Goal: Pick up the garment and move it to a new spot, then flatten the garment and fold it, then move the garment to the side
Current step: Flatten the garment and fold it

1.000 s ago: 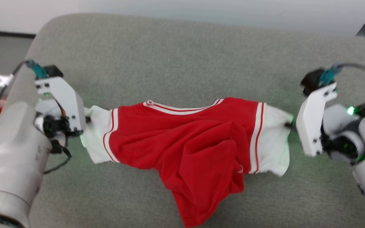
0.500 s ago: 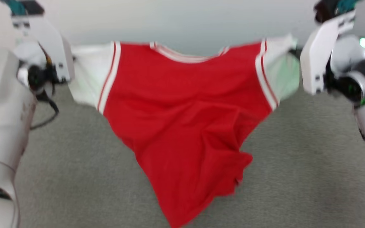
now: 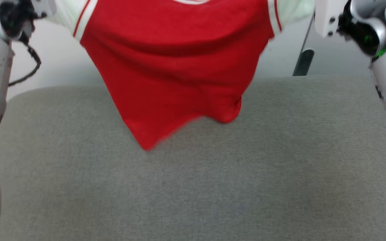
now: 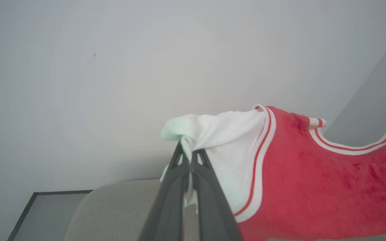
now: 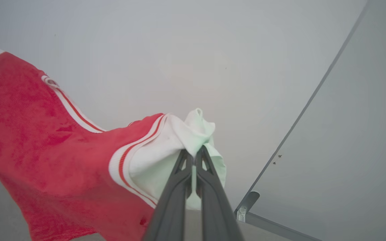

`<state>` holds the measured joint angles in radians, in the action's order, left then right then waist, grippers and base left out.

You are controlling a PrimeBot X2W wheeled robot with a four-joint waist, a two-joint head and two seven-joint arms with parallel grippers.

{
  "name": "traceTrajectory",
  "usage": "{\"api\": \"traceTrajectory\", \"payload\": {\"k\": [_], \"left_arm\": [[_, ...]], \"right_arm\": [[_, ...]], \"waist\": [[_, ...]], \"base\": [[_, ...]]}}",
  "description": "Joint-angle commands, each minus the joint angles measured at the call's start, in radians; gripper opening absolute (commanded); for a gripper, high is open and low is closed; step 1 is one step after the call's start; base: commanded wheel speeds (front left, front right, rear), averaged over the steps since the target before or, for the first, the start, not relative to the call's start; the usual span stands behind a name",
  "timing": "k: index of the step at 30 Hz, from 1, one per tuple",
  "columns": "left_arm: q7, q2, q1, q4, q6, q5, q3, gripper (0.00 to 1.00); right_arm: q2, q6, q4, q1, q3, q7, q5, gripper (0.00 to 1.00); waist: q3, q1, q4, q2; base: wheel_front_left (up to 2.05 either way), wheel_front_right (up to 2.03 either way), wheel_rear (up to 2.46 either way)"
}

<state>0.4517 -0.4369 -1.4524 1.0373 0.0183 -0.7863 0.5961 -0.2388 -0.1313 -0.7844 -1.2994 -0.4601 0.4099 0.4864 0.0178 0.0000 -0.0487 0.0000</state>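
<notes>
The garment (image 3: 176,63), a red T-shirt with white sleeves and striped trim, hangs spread in the air above the grey padded surface (image 3: 213,180). My left gripper (image 4: 188,155) is shut on the tip of one white sleeve (image 4: 223,134). My right gripper (image 5: 194,152) is shut on the other white sleeve (image 5: 176,140). In the head view the shirt's top runs past the upper edge, and its red hem dangles in a point (image 3: 147,142) just over the surface. Both wrists sit in the top corners of that view.
A pale wall (image 3: 65,67) stands behind the surface. A dark metal post (image 3: 303,62) rises at the back right. A dark-framed grey panel (image 4: 45,214) lies beyond the surface's left end.
Both arms have lifted the garment from lying on the surface to hanging in the air. The head camera has tilted up, so the surface's far edge and the wall now sit lower in view.
</notes>
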Motion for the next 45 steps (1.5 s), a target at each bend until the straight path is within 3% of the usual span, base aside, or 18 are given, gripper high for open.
{"api": "traceTrajectory", "payload": {"k": [1,6,11,19,25,28,38,45], "left_arm": [[-0.01,0.005,-0.014,0.001,-0.003,0.012,0.005,0.0],[-0.034,0.003,-0.046,0.007,-0.006,0.017,0.007,0.0],[-0.072,0.003,-0.095,0.005,-0.011,0.022,0.001,0.0],[-0.156,0.005,-0.266,-0.008,-0.029,0.047,-0.009,0.0],[-0.273,0.028,-0.438,-0.008,-0.045,0.092,-0.003,0.0],[-0.329,0.034,-0.515,0.003,-0.033,0.111,-0.001,0.0],[-0.511,0.079,-0.618,0.05,0.024,0.126,0.003,0.0],[-0.562,0.111,-0.539,0.144,0.062,0.114,0.017,0.0]], "right_arm": [[0.006,0.001,-0.02,-0.023,-0.005,-0.017,0.0,0.0],[0.021,0.001,-0.083,-0.085,-0.001,-0.087,0.019,0.0],[0.021,0.001,-0.131,-0.158,-0.004,-0.154,0.006,0.0],[0.022,0.001,-0.193,-0.326,0.035,-0.342,-0.056,0.0],[0.005,0.001,-0.265,-0.483,0.11,-0.573,-0.188,0.0],[0.009,0.001,-0.304,-0.556,0.161,-0.642,-0.266,0.0],[0.055,0.001,-0.27,-0.582,0.327,-0.675,-0.466,0.0],[0.107,0.001,-0.248,-0.485,0.378,-0.676,-0.521,0.0]], "waist": [[-0.015,0.0,-0.018,0.0],[0.004,0.0,-0.038,0.0],[0.102,0.0,-0.058,0.0],[0.372,0.0,-0.075,0.0],[0.58,0.0,-0.056,0.0],[0.667,0.0,-0.046,0.0],[0.813,0.0,-0.001,0.0],[0.763,0.0,0.016,0.0]], "base": [[0.0,0.0,0.0],[0.0,0.0,0.0],[0.0,0.0,0.0],[0.0,0.0,0.0],[0.0,0.0,0.0],[0.0,0.0,0.0],[0.0,0.0,0.0],[0.0,0.0,0.0]]}}
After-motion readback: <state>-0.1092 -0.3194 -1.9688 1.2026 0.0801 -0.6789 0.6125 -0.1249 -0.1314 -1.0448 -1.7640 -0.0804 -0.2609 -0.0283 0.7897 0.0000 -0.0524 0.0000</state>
